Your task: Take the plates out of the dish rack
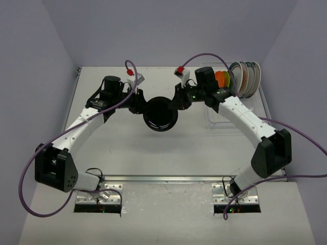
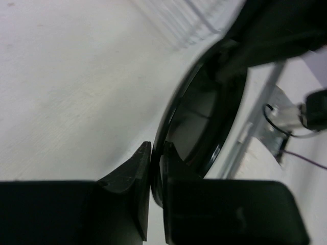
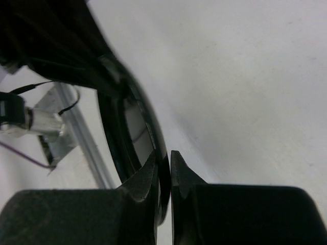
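Note:
A black plate (image 1: 160, 115) hangs over the middle of the table, held tilted between both arms. My left gripper (image 1: 140, 105) is shut on its left rim, and in the left wrist view the rim (image 2: 204, 117) runs between the two fingers of that gripper (image 2: 157, 153). My right gripper (image 1: 180, 99) is shut on the opposite rim, which the right wrist view shows as a dark edge (image 3: 130, 127) pinched in that gripper (image 3: 163, 161). The see-through dish rack (image 1: 219, 120) stands at the back right. Upright in it are an orange plate (image 1: 221, 79), a green plate (image 1: 228, 77) and larger white patterned plates (image 1: 248, 79).
A metal rail (image 1: 168, 178) and both arm bases run along the near table edge. Purple cables (image 1: 30, 168) loop off both arms. Grey walls close in the table at the back and sides.

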You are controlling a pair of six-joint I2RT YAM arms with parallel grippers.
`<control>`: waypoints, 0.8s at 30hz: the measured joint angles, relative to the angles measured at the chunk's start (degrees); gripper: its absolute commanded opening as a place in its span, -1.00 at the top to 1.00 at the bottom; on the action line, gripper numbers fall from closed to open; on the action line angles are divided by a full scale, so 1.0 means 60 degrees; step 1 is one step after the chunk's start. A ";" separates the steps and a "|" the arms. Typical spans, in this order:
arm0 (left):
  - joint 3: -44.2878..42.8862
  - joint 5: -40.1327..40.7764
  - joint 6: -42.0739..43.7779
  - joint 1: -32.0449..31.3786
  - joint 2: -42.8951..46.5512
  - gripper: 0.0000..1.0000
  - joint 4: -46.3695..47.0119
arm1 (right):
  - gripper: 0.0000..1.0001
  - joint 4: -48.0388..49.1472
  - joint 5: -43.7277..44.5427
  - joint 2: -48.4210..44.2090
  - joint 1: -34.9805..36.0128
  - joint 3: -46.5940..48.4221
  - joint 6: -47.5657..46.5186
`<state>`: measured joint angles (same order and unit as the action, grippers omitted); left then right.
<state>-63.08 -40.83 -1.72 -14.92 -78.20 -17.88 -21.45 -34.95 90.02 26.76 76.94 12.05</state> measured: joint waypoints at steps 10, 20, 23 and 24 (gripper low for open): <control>0.0355 -0.1151 -0.0897 0.1948 -0.0652 1.00 0.0544 | -0.84 0.0024 0.0538 0.0258 0.0006 0.0272 0.0106; -0.1681 0.1593 -0.2070 0.5170 -0.4365 1.00 0.0712 | -0.97 -0.0002 0.2395 0.0294 -0.0453 0.0141 0.0387; -0.2425 0.2154 -0.2366 0.5317 -0.5366 1.00 0.0859 | -0.97 -0.0008 0.2655 0.0368 -0.0759 0.0140 0.0530; -0.2658 0.2240 -0.2488 0.5342 -0.5697 1.00 0.0872 | -0.97 -0.0015 0.2693 0.0402 -0.0865 0.0140 0.0572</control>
<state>-79.03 -27.39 -16.64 17.14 -112.38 -12.65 -21.54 -18.79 92.43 21.57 77.78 15.48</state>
